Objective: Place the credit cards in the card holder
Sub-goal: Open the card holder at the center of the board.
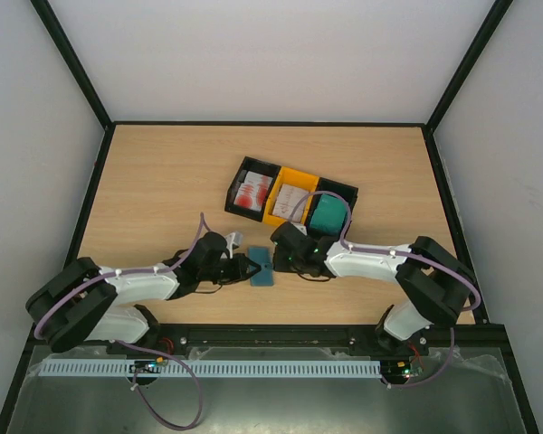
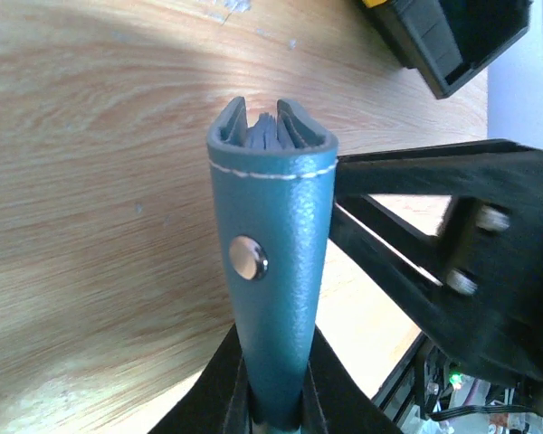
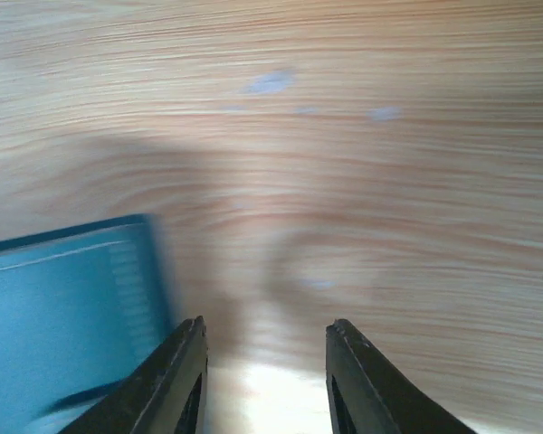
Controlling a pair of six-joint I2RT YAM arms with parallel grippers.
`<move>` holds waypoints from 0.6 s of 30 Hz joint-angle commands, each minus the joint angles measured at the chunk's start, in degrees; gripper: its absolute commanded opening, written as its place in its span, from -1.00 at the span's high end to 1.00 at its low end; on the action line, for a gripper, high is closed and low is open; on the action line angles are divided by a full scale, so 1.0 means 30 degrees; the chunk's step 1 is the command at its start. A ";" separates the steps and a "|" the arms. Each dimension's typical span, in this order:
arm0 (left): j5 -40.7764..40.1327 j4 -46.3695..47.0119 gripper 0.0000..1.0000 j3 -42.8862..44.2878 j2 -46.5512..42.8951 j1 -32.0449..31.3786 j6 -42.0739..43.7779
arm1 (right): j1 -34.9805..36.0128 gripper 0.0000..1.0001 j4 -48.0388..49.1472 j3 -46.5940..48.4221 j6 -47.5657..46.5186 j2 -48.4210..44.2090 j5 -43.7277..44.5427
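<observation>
The left jaws pinch the holder [image 2: 273,271] by its near end, slots facing away. The right jaws stand spread and empty, the holder just to their left. The cards [image 1: 252,192] lie in bins [image 1: 233,190] beyond. A pushed card could pivot the holder in that narrow pinch, or miss the tight slots.

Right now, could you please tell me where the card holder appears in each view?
Top external: card holder low centre, gripped by the left hand.
Left wrist: card holder mid-frame, rising from the bottom edge, snap stud showing.
Right wrist: card holder in the lower left corner.
Shared landmark: the wooden table.
</observation>
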 commanded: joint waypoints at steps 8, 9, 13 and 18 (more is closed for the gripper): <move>0.0115 -0.0866 0.95 0.0952 -0.1010 0.0613 0.1233 | 0.0775 0.20 -0.2901 0.0933 0.0465 -0.1044 0.4041; 0.0120 -0.0909 0.95 0.0973 -0.1012 0.0633 0.1385 | 0.0781 0.17 -0.2384 0.0824 0.0548 -0.1425 0.3693; 0.0121 -0.1092 0.95 0.1067 -0.1213 0.0634 0.2385 | 0.0788 0.10 -0.2093 0.1508 0.1577 -0.1765 0.2860; -0.0037 -0.1403 0.95 0.1459 -0.1786 0.0584 0.4523 | 0.0790 0.09 -0.1012 0.2283 0.2983 -0.0936 0.0575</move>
